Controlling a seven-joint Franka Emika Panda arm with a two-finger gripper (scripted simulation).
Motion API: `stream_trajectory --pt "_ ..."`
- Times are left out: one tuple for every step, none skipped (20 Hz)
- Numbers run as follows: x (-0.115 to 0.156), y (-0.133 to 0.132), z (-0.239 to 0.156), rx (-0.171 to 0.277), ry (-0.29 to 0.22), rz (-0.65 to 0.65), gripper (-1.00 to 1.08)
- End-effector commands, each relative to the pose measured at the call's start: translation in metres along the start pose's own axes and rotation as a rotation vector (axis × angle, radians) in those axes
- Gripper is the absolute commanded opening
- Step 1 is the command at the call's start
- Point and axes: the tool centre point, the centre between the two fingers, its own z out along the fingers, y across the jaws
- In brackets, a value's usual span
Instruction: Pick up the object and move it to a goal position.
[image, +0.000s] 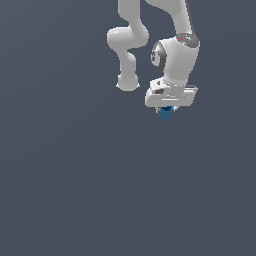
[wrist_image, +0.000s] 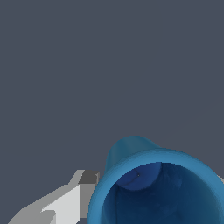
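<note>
In the upper right of the exterior frame, the white gripper pinches the blue cup, which pokes out just below it. Plain grey ground spreads wide around. In the wrist view the cup's hollow rim touches 1 finger.

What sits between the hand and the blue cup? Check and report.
Nothing. In the exterior view the blue cup sits directly under the white hand, tucked between its fingers. In the wrist view one finger lies right against the cup's rim.
</note>
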Motion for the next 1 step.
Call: stream_trajectory --pt "-0.0004 -0.0014 -0.0026 0.0 0.0 0.001 -1.0"
